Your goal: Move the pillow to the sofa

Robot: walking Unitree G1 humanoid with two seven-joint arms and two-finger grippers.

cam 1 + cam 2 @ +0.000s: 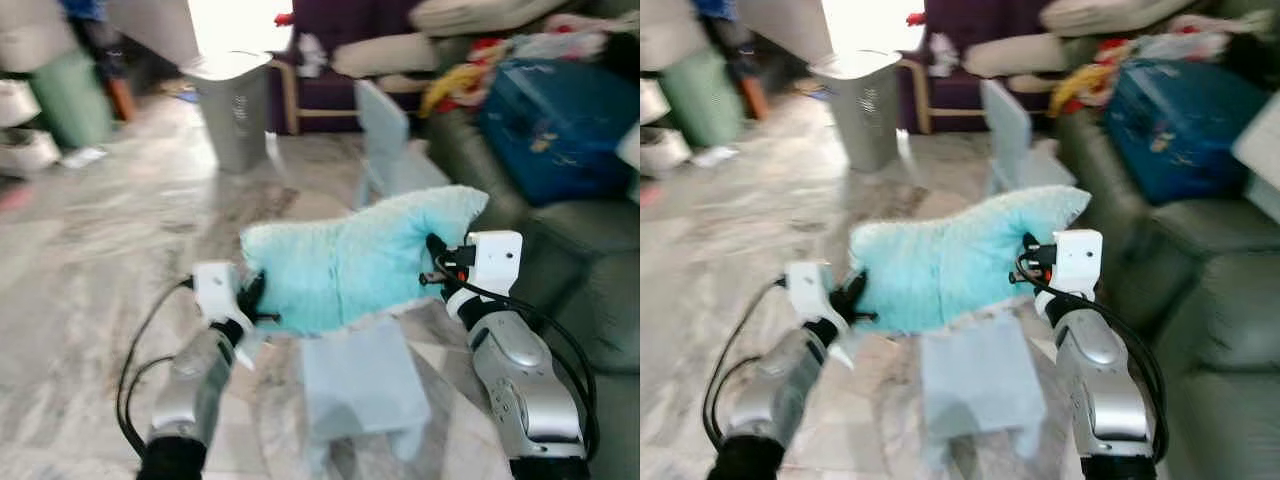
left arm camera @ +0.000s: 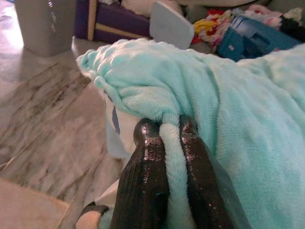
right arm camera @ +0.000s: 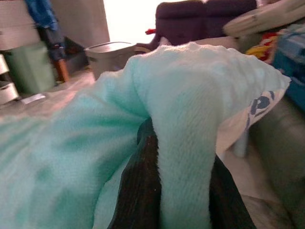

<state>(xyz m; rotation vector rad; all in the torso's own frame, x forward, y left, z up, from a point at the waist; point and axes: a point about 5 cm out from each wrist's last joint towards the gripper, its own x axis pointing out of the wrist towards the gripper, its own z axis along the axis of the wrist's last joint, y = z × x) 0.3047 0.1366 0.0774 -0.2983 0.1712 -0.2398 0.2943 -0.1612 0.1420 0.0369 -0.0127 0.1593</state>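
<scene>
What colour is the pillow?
Light turquoise, plush pillow; clearest in the left wrist view.

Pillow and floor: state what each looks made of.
The pillow, pinched by the left gripper and right gripper, looks like soft plush fleece: fuzzy, nubby turquoise pile. The floor looks like polished marble or marble-look tile: grey veining, slight sheen.

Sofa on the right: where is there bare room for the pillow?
Both grippers, left gripper and right gripper, pinch the fluffy turquoise pillow. The dark green sofa has a bare cushion near the right arm; farther back, the blue bag and heaped clothes crowd it.
</scene>
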